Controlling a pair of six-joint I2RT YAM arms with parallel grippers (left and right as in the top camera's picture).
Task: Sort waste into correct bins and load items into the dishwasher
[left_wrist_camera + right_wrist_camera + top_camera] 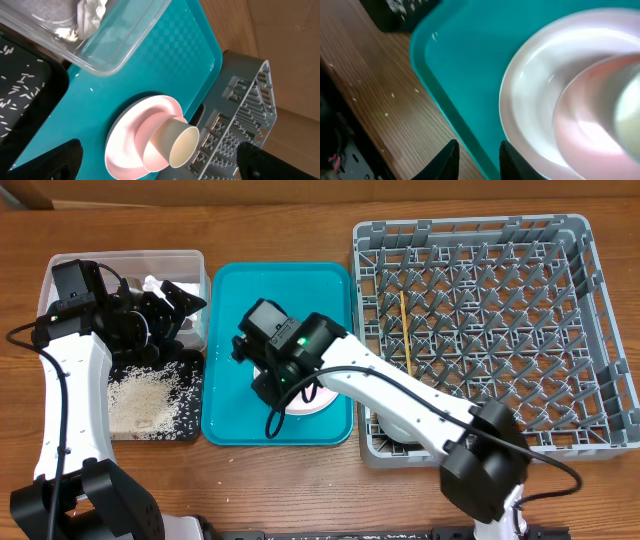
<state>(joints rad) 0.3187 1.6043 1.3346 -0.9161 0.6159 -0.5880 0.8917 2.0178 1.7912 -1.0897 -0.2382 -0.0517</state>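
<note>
The right gripper (477, 160) hangs low over the near edge of a teal tray (470, 50), its two dark fingers (446, 161) a narrow gap apart with nothing between them. Just beyond the fingers, on the tray, lies the round pale pink plate (530, 100), not touched by them; the cream cup (627, 115) on it is blurred at the picture's edge. A few loose grains speckle the wooden worktop (370, 100) beside the tray. From above, the right gripper (272, 385) hides most of the plate (312, 404). The left gripper (185, 320) hovers over the clear tub (70, 270) with its fingers spread wide and empty. Its own camera looks past the tub, which holds crumpled white napkins (90, 15), to the plate (130, 135) well away on the tray, the cup (172, 145) standing upright on it. The black tray (195, 430) next to the tub holds white rice (140, 400). Right of the teal tray stands the grey dish rack (470, 225), with wooden chopsticks (405, 330) among its pegs.
</note>
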